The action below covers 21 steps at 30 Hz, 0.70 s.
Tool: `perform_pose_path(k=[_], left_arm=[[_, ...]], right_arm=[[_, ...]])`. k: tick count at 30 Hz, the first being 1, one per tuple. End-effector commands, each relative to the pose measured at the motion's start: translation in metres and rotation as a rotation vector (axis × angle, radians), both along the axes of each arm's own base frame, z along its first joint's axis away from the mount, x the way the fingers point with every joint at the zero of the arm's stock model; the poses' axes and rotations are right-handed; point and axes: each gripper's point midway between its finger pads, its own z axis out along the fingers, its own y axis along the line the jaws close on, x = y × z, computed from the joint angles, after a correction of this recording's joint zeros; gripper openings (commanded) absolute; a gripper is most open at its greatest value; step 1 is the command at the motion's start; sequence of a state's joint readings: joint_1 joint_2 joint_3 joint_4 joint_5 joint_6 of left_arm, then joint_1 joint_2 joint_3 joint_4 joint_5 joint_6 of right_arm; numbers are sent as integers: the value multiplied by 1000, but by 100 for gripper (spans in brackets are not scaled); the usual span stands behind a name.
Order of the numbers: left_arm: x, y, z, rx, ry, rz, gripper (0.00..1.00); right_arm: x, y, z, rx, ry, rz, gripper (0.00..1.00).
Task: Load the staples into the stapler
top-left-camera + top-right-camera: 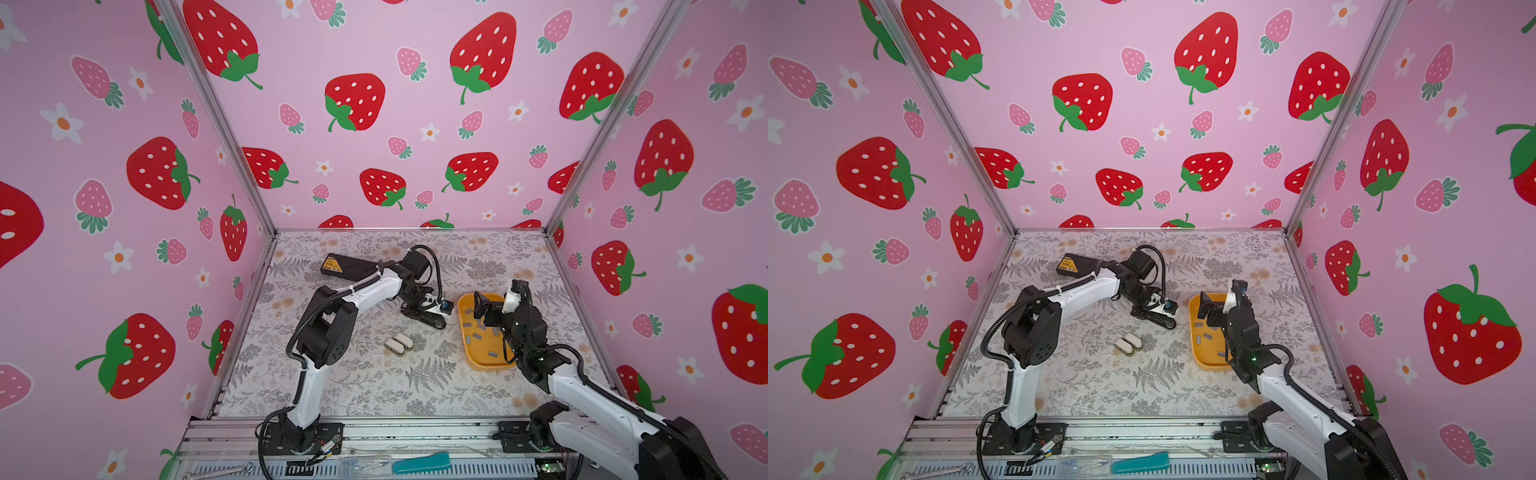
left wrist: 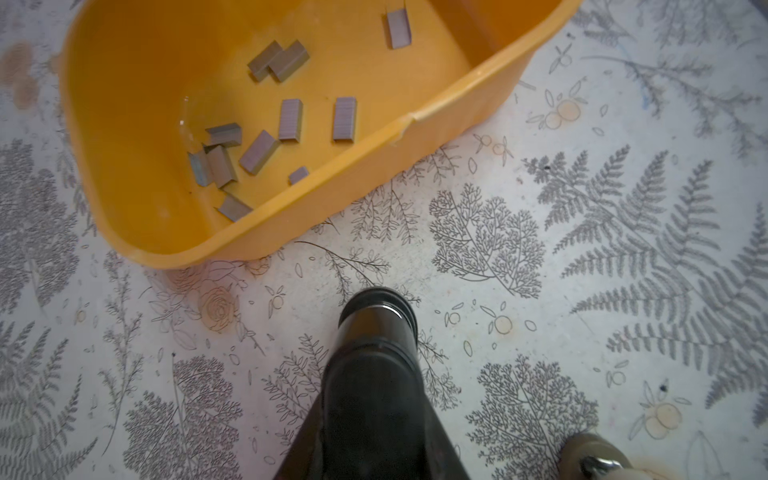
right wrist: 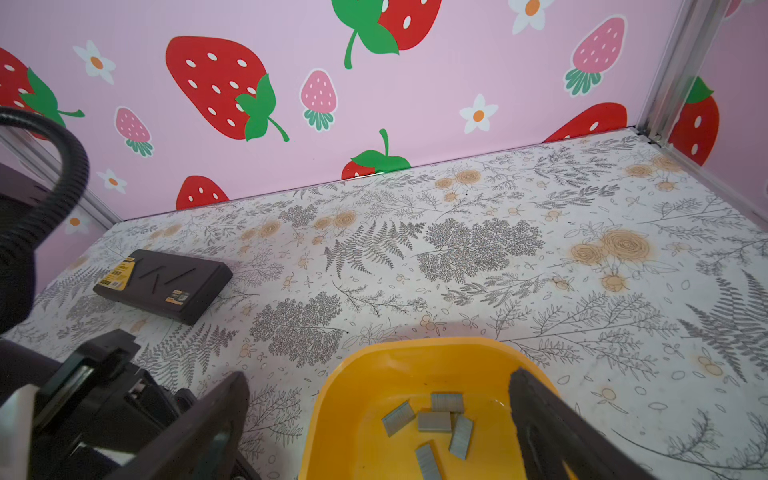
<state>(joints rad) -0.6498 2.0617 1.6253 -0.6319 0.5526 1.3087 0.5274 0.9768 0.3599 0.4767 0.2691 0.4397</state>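
A black stapler [image 1: 432,320] [image 1: 1158,320] lies mid-table, and my left gripper [image 1: 419,305] [image 1: 1147,305] is shut on it. The left wrist view looks along the stapler's black body [image 2: 376,332], with the gripper [image 2: 374,415] pressing in from both sides. Several grey staples [image 2: 291,120] [image 3: 434,420] [image 1: 478,326] lie loose in a yellow tray [image 2: 457,99] [image 3: 345,415] [image 1: 490,365] [image 1: 1210,365]. My right gripper [image 3: 378,376] [image 1: 484,309] [image 1: 1208,309] hangs open over the tray's far end, with nothing between its fingers [image 3: 216,415].
A flat black box with a yellow label [image 1: 345,266] [image 3: 166,282] lies at the back left. Two small pale blocks [image 1: 399,343] [image 1: 1128,343] sit in front of the stapler. Strawberry-patterned walls close three sides. A metal rail with tools [image 1: 422,462] runs along the front.
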Motion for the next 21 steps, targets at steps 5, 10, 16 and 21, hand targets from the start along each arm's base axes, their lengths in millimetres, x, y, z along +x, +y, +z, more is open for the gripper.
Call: perform_pose_path(k=[5, 10, 16, 21], left_arm=[[21, 9, 125, -305, -209, 332, 4], [-1, 22, 138, -374, -183, 365, 0], [0, 37, 120, -422, -182, 478, 0], [6, 48, 114, -457, -173, 599, 0]], right_arm=[[23, -12, 52, 35, -136, -122, 99], [25, 19, 62, 31, -145, 40, 99], [14, 58, 54, 46, -164, 254, 85], [7, 100, 54, 102, -147, 411, 70]])
